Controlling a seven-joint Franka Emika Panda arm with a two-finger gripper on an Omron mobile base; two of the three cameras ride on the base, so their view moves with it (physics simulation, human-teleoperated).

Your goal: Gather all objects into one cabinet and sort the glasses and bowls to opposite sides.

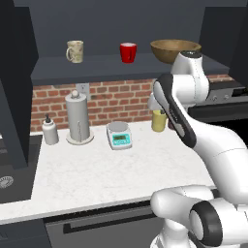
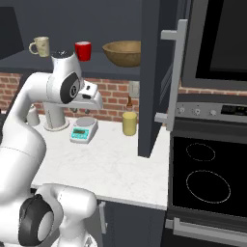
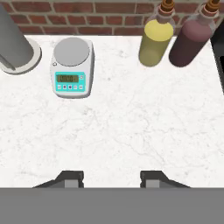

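Beige mug, red mug, wooden bowl on cabinet shelf.

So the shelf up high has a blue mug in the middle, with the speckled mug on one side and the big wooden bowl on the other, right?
Not quite. The middle mug is red, not blue: the red mug shows clearly in the left base view. The rest holds: the beige speckled mug stands on one side of it and the wide wooden bowl on the other, all on the cabinet shelf.
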